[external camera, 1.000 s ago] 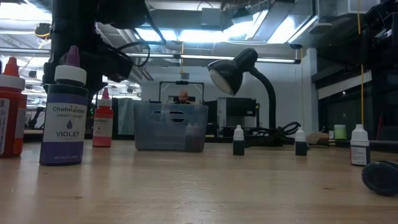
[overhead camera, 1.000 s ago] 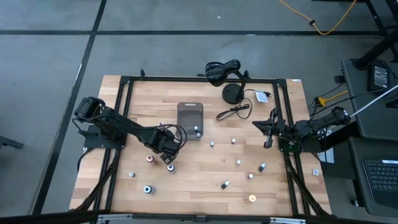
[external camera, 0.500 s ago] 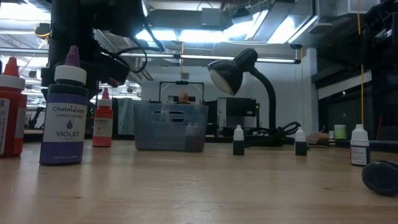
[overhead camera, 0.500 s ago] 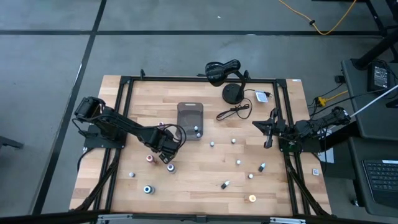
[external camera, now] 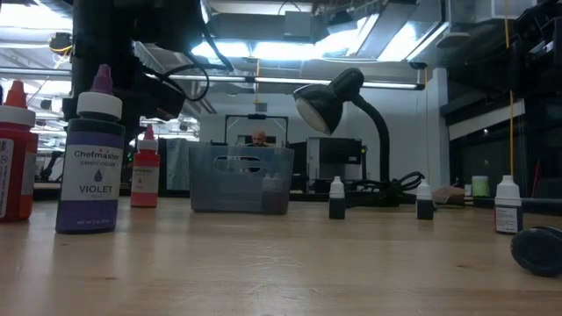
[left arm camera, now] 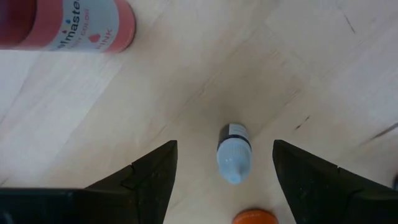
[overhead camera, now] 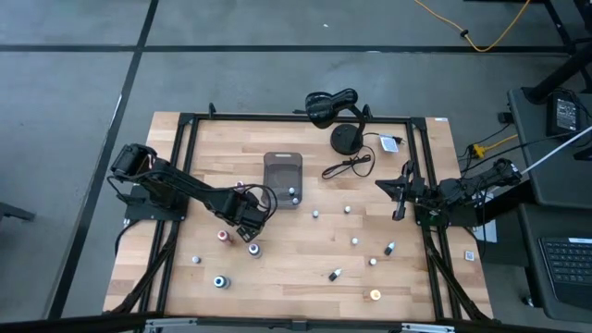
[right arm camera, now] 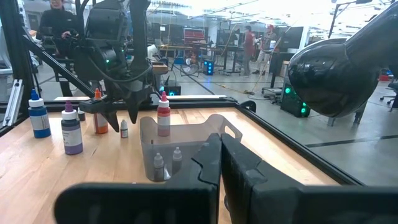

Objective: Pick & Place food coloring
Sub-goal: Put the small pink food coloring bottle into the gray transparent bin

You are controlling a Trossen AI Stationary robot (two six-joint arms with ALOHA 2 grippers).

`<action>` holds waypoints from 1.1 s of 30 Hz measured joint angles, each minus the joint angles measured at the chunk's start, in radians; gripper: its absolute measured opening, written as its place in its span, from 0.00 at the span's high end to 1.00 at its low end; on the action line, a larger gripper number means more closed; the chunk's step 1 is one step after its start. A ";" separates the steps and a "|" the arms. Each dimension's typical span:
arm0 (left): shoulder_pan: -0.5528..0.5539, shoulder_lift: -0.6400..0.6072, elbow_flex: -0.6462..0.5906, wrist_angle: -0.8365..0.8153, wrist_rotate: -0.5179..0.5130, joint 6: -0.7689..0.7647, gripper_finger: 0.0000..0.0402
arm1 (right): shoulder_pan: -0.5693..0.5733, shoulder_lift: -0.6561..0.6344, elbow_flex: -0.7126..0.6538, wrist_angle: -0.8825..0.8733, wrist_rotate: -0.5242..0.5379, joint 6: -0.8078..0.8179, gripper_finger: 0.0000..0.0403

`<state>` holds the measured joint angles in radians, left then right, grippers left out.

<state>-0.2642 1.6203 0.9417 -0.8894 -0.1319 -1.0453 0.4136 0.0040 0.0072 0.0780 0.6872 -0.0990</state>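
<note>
A small white-capped bottle [left arm camera: 234,152] stood upright on the bench [overhead camera: 305,259], straight below the left pincer [left arm camera: 225,171] and between its two spread fingers [left arm camera: 152,177], touching neither. The pincer was released and held nothing. Beside the small bottle stood a pink bottle [left arm camera: 68,25], and an orange cap [left arm camera: 254,217] showed just next to it at the wrist view's edge.

From above, the left pincer [overhead camera: 248,225] hung over the left half of the bench, with a red-capped bottle [overhead camera: 223,236] and a white-capped one [overhead camera: 253,249] just beside it. More bottles were scattered across the wood: a blue-capped one [overhead camera: 219,281] near the front left, an orange-capped one [overhead camera: 375,295] near the front right, and several small ones between. A gray tray [overhead camera: 283,178] sat near the middle toward the back and held two small bottles [right arm camera: 166,163]. Behind it stood a black lamp [overhead camera: 333,111] with its cable.

In the low view a violet bottle [external camera: 96,158] stood close to the camera beside a red one [external camera: 15,154].

The right pincer [overhead camera: 400,196] waited at the right edge, clenched on nothing.
</note>
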 joint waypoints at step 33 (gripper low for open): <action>0.000 -0.001 0.000 0.054 0.022 0.062 0.73 | 0.000 0.000 0.000 0.000 0.000 0.000 0.96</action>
<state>-0.2642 1.6192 0.9421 -0.8350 -0.1100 -0.9833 0.4137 0.0040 0.0071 0.0780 0.6872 -0.0990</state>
